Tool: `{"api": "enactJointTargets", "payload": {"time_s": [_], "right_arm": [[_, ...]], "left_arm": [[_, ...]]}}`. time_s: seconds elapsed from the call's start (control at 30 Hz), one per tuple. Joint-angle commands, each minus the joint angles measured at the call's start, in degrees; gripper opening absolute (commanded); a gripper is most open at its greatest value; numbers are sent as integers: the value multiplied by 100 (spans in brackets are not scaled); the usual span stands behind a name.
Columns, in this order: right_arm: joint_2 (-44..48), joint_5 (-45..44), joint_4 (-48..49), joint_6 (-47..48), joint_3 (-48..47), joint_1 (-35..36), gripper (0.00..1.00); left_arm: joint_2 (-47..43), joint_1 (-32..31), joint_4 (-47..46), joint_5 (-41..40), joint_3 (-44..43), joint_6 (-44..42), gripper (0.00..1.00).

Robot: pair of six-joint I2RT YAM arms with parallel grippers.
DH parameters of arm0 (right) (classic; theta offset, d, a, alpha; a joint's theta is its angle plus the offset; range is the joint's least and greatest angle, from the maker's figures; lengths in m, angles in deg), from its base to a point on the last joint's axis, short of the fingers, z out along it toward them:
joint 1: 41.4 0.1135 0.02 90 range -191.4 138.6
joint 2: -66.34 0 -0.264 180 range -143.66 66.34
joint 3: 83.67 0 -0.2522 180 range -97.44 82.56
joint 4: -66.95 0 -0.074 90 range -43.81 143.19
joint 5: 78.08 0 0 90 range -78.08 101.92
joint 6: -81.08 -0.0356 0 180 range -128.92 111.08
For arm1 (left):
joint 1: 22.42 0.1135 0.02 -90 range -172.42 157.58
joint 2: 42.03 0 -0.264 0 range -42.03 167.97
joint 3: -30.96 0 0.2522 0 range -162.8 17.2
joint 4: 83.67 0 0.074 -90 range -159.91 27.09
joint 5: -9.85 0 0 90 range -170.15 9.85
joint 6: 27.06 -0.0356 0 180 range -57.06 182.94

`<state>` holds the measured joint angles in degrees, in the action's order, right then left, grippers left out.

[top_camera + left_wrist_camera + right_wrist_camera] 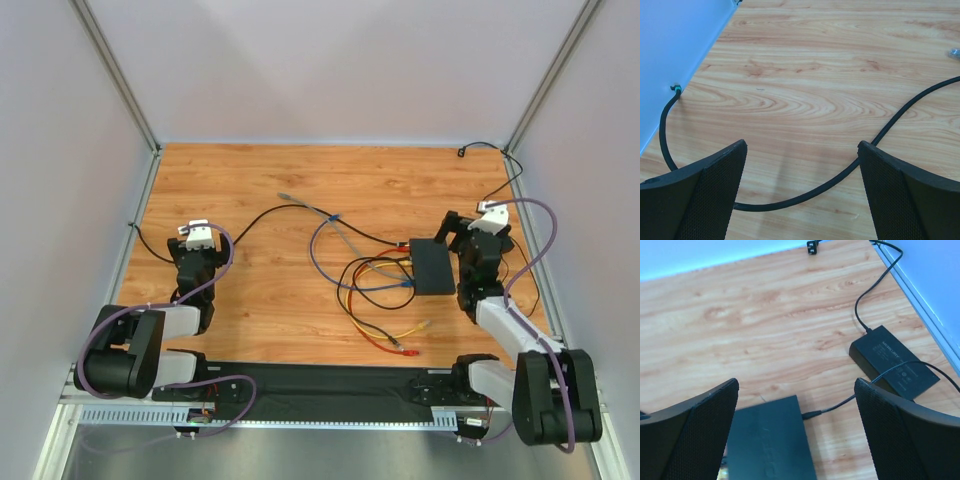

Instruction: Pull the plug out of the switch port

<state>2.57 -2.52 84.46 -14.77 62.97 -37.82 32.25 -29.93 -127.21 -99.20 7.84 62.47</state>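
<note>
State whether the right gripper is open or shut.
Open. The right gripper has its fingers wide apart, with the switch and table between them.

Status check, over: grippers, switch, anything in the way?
Left gripper open, empty, over a black cable. Right gripper open, above the switch, touching nothing. Cables plugged along its port edge; loose tangle of cables beside it.

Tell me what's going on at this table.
Two robot arms are set to unplug a cable from the switch. The right gripper, open, hangs just above the switch, holding nothing. Coloured cables run into the switch's left edge. The left gripper, also open, hangs over a black cable at the table's left side.
</note>
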Motion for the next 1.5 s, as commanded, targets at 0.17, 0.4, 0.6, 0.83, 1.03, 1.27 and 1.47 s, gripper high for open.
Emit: {"api": "enactJointTargets", "payload": {"time_s": [0.17, 0.4, 0.6, 0.83, 1.03, 1.27, 1.47], "right_arm": [[409, -103, -4240, -1427, -1959, -6, 100], [251, 539, -4708, -1463, -2241, -15, 100], [66, 292, -4955, -2078, -2391, -41, 98], [-206, 1020, -5289, -2658, -2593, -496, 93], [-206, 1356, -5262, -2781, -2462, -981, 90], [-347, 2331, -4893, -3080, -2163, -1675, 84], [-584, 2525, -4761, -3124, -2145, -1834, 81]], "left_arm": [[-63, 4, -335, -29, -21, -85, 100], [-1211, 21, 1138, 498, -266, -252, 100], [-2426, 13, 3114, 1172, -1257, 310, 100], [-2454, -757, 3154, 2389, -1954, 1321, 100], [-1558, -1552, 4630, 1323, -3404, 2909, 100], [-364, -2877, 4921, 343, -4300, 2302, 100], [648, -3301, 5459, 1841, -5408, 2024, 100]]}}
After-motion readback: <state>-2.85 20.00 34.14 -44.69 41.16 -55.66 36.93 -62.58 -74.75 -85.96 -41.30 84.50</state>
